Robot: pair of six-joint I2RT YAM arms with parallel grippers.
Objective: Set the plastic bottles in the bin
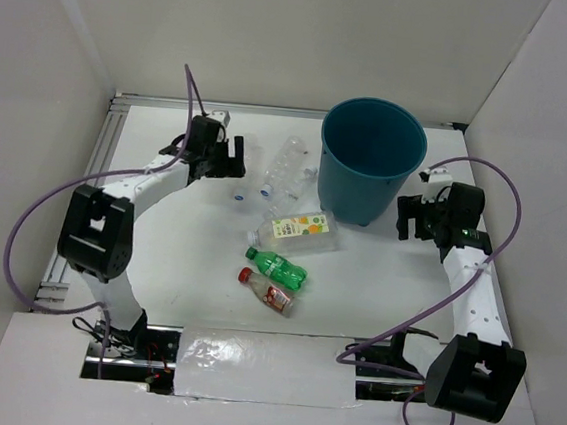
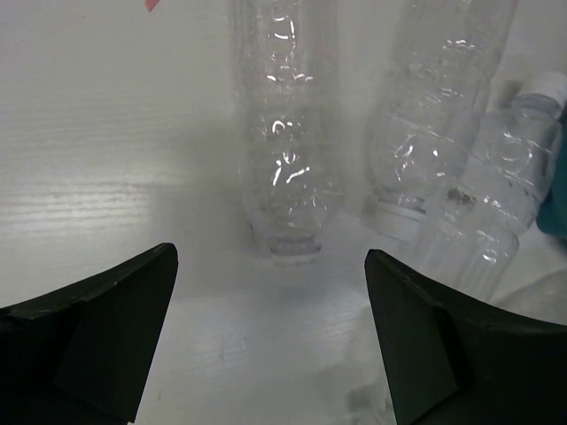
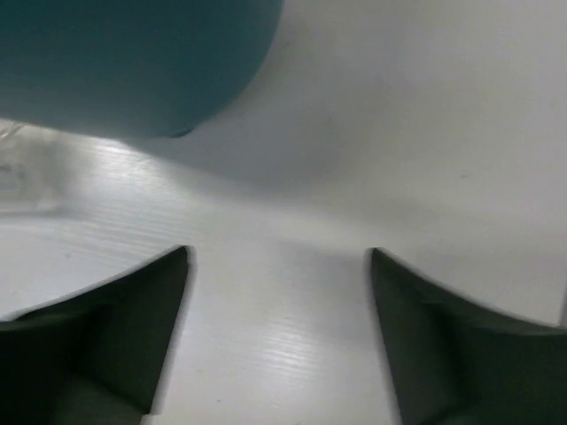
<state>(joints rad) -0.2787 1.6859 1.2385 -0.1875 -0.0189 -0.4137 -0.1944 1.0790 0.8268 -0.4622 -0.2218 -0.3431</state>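
Note:
The teal bin point(image 1: 372, 161) stands upright at the back right. A clear bottle point(image 1: 288, 163) lies left of it, and a second clear one point(image 1: 248, 169) lies by my left gripper point(image 1: 232, 157). In the left wrist view that gripper point(image 2: 270, 292) is open and empty, and a clear bottle point(image 2: 288, 150) lies just ahead with more clear bottles point(image 2: 434, 115) to its right. The white-orange labelled bottle point(image 1: 297, 230), the green bottle point(image 1: 276, 266) and the red-capped bottle point(image 1: 268, 292) lie mid-table. My right gripper point(image 1: 411, 217) is open and empty right of the bin point(image 3: 133, 62).
White walls enclose the table on the left, back and right. A metal rail point(image 1: 98, 155) runs along the left edge. Purple cables loop from both arms. A foil-covered strip point(image 1: 259, 366) lies between the arm bases.

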